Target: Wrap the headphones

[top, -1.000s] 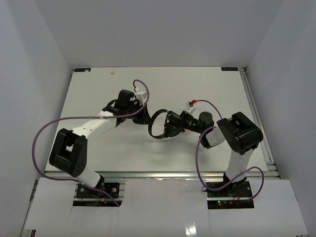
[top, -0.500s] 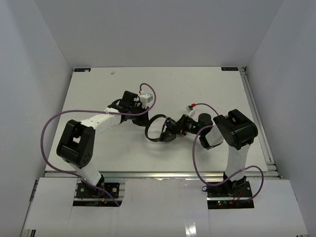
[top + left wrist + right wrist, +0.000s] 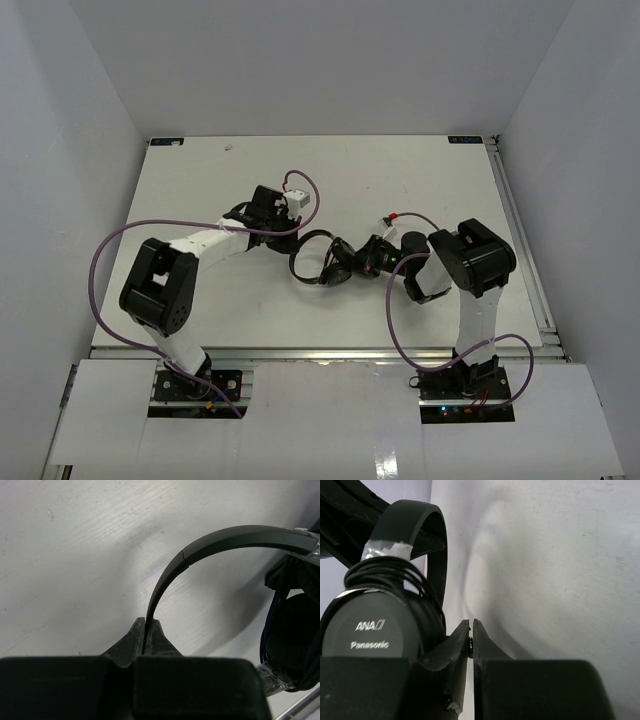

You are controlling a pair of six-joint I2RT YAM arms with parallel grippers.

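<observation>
Left hand [image 3: 146, 626] pinched shut on headband [image 3: 225, 535] of Panasonic headphones [image 3: 335, 262], just to its right; right hand [image 3: 471, 627] beyond them, closed slit-narrow beside earcup [image 3: 367, 635]; risk: thin band slips out, coiled cable [image 3: 380, 570] unwinds.

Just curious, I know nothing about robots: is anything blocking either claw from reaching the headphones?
Nothing visible. The left gripper is shut on the headband of the headphones; the right gripper sits shut right beside an earcup.
</observation>
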